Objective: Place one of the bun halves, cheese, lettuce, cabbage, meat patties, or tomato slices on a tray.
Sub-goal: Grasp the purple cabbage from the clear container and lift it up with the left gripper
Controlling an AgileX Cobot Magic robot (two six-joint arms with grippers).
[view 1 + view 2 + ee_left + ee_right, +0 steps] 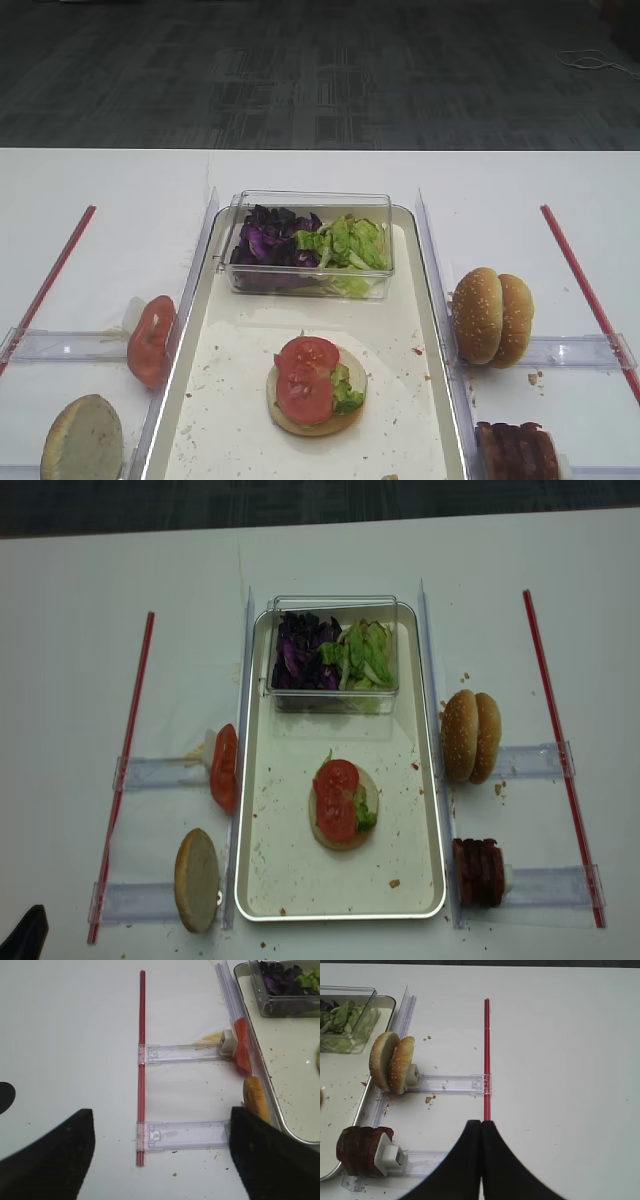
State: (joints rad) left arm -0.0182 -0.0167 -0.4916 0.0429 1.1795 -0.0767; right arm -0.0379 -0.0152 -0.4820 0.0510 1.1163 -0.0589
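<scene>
On the off-white tray (410, 400) lies a bun half (318, 418) topped with lettuce (346, 392) and two tomato slices (306, 378). Cabbage (270, 240) and more lettuce fill a clear box (310, 285) at the tray's far end. Left of the tray stand a tomato slice (150, 340) and a bun half (83, 438); on the right are two bun halves (492, 315) and meat patties (516, 452). No cheese is in view. My left gripper (160, 1120) is open and empty over the table left of the tray. My right gripper (481, 1122) is part open and empty, right of the patties (360, 1150).
Clear plastic rails (160, 772) hold the standing food on both sides of the tray. A red strip (125, 770) runs along the table at the far left and another (560, 750) at the far right. Crumbs dot the tray and table.
</scene>
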